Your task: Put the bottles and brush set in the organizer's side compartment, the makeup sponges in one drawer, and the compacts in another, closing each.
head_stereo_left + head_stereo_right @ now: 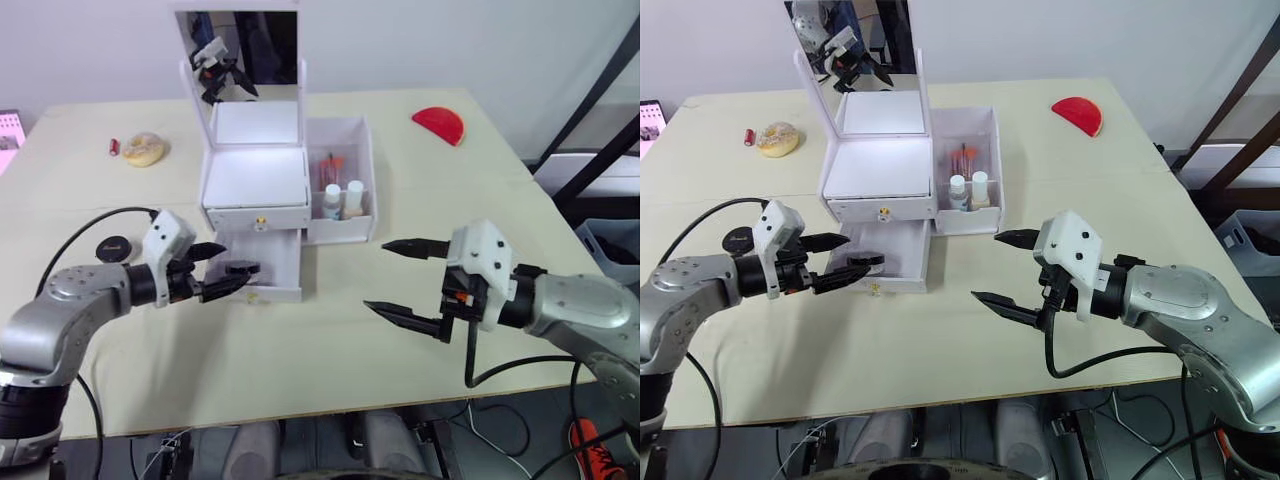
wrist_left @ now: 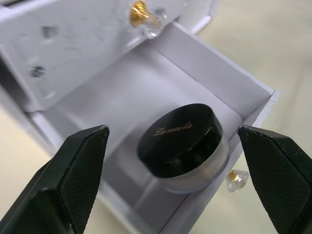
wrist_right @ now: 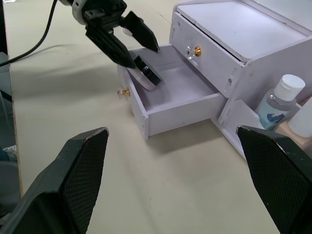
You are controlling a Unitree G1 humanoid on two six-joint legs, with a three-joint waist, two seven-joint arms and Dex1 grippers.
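The left pincer (image 1: 222, 268) is covering part of the compact (image 1: 241, 267) over the open drawer (image 1: 268, 262). A second compact (image 1: 113, 246) is lying half hidden behind the left arm. The label on the small red item (image 1: 114, 147) at far left is too small to read.

Each arm is clad in silver-grey shells with a white wrist housing. Black cables are routed alongside. The left gripper (image 1: 216, 270) and right gripper (image 1: 404, 284) are fitted with black, cross-hatched fingers.
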